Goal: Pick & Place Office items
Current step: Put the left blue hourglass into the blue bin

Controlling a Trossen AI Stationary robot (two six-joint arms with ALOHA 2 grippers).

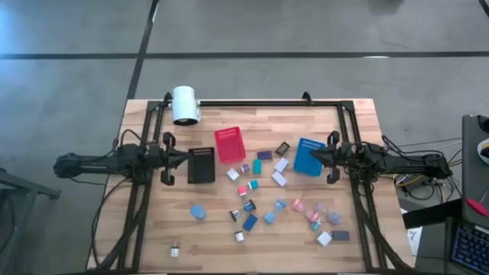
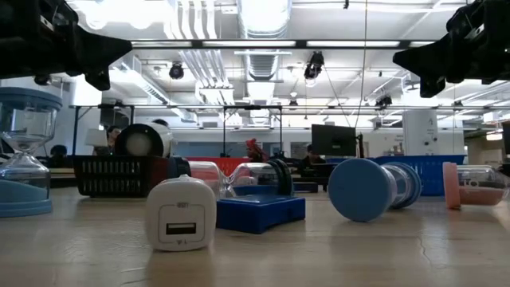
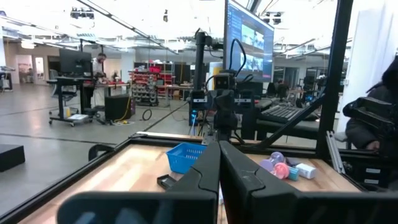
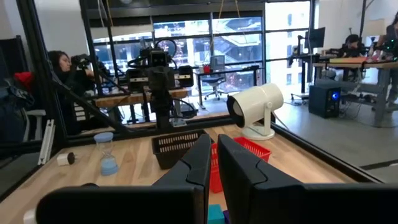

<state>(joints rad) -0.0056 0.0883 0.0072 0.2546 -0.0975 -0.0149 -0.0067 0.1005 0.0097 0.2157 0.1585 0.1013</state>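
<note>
The office items (image 1: 263,200) are seen scattered over the middle and near half of the bench (image 1: 153,237), most of them bunched between the centre and the right edge, with a few strays toward the near left corner. They are judged to be small and light, hard plastic for the most part, so little grip force should be needed; the danger is rather that a piece is flicked away or slips out.

The white charger block (image 2: 181,213) (rounded corners, smooth faces) would best be taken across its two flat sides. The little hourglasses, such as the blue one (image 2: 24,151) standing upright, have clear bulbs that are probably fragile, so the end caps are the safer hold. The blue round-ended piece (image 2: 370,188) lies on its side and may roll when touched; it should be pinched across its end discs. The flat blue case (image 2: 259,211) offers only thin edges and would be taken from above across its width.

Around the pieces stand the red bin (image 1: 230,144) and the black bin (image 1: 201,164) left of centre, and the blue bin (image 1: 308,156) to the right. A white cylinder (image 1: 185,105) sits near the far left corner.

The left hand (image 1: 186,159) is clenched and empty, held above the bench beside the black bin. The right hand (image 1: 312,156) is likewise clenched on nothing, by the blue bin.
</note>
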